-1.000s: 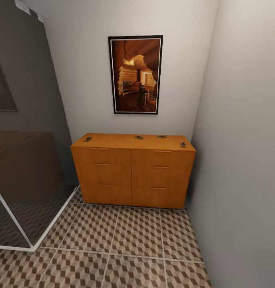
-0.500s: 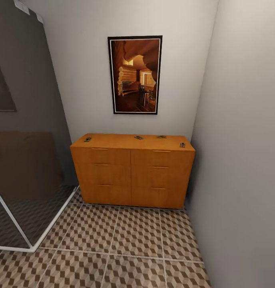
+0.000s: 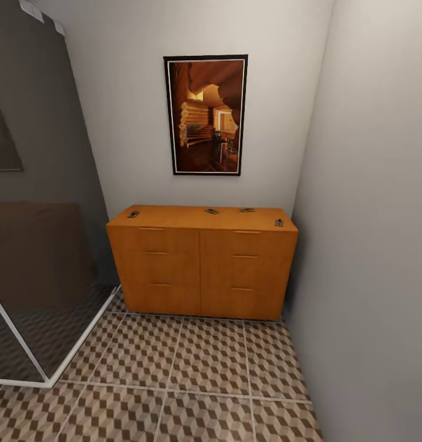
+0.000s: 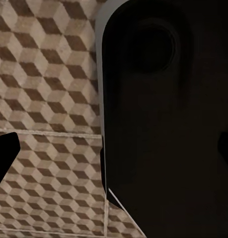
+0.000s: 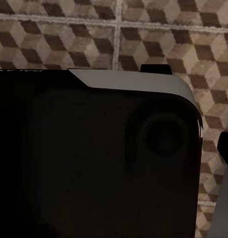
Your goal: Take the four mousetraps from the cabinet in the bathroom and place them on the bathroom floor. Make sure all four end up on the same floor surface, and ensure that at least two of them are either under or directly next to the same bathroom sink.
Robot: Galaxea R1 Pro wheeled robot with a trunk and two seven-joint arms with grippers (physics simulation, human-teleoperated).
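- Mousetraps, all four, lie on top of the orange-wood cabinet: one near the left end, two toward the middle, one at the right front corner
- None is on the cube-patterned bathroom floor yet, so by my judgement no part of the placing is done
- Glass shower enclosure stands left of the cabinet, a framed picture hangs above it
- Wrist views look down past dark robot bodywork at floor tiles; whether either gripper's fingers are spread or pressed together I cannot tell
- Left to do: approach, pick up each trap, find the sink
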